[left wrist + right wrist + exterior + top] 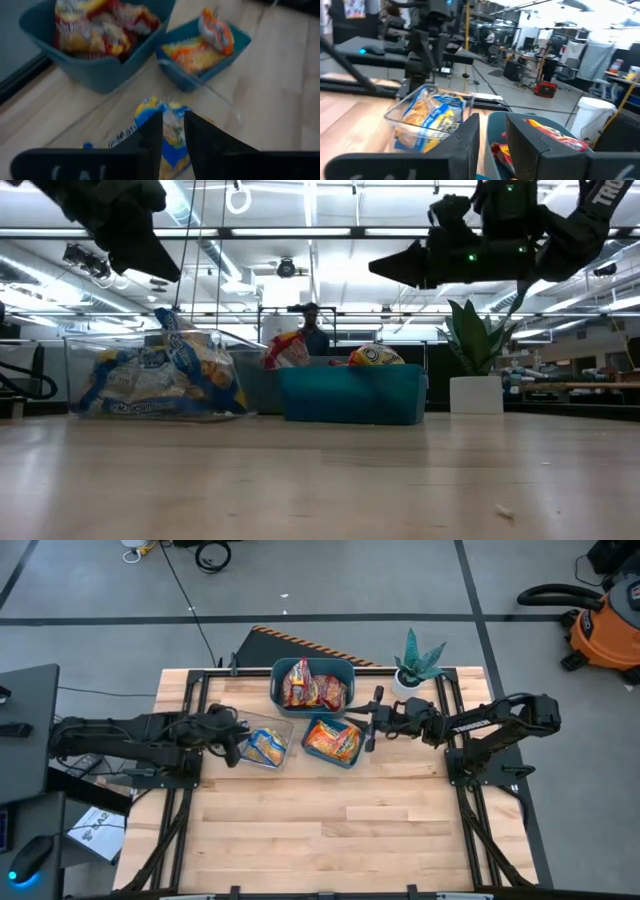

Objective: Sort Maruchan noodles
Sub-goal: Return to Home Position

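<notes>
Blue-and-yellow Maruchan packets [267, 748] [160, 375] lie in a clear tray [285, 726]. Orange packets [333, 740] fill a small teal bin [195, 80]. Red packets [312, 688] fill a larger teal bin [100, 75] behind them. My left gripper [238, 742] [173, 125] hangs above the tray's left side with its fingers a little apart and nothing between them. My right gripper [370, 725] [492, 127] hovers over the right edge of the small bin, fingers a little apart and empty. In the low view both grippers [165, 270] [380, 268] are well above the containers.
A potted plant [420, 662] [478, 350] stands at the table's far right, close behind my right arm. The three containers are grouped at the far middle of the table. The near half of the wooden tabletop [330, 830] is bare. A person shows in the room beyond.
</notes>
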